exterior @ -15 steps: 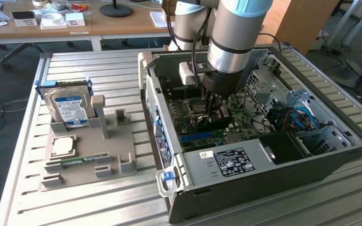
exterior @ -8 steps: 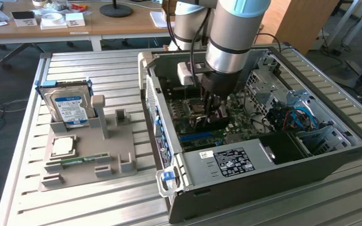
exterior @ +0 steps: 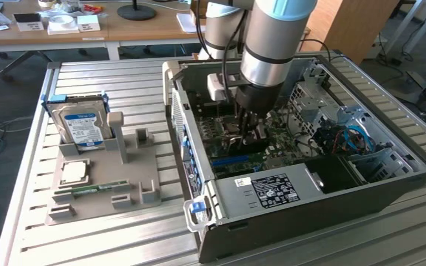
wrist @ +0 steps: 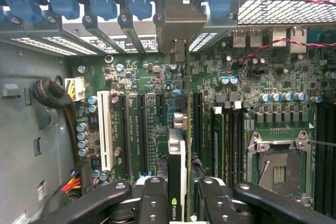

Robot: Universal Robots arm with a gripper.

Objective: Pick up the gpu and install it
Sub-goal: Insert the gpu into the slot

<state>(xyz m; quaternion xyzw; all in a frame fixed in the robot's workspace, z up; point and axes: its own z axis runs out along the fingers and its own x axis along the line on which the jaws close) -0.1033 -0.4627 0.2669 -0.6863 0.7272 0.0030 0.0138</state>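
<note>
My black two-fingered tool [wrist: 178, 203] grips the thin green-edged gpu [wrist: 177, 156] edge-on above the green motherboard [wrist: 157, 93]; I'd keep it square over its slot

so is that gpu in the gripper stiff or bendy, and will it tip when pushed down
The gpu is probably stiff: it stands edge-on, straight, between the fingers of the gripper over the motherboard. Being thin and tall, it could tilt sideways if pressed unevenly. Its exposed circuit board suggests fragility, so force should likely stay gentle.
</note>
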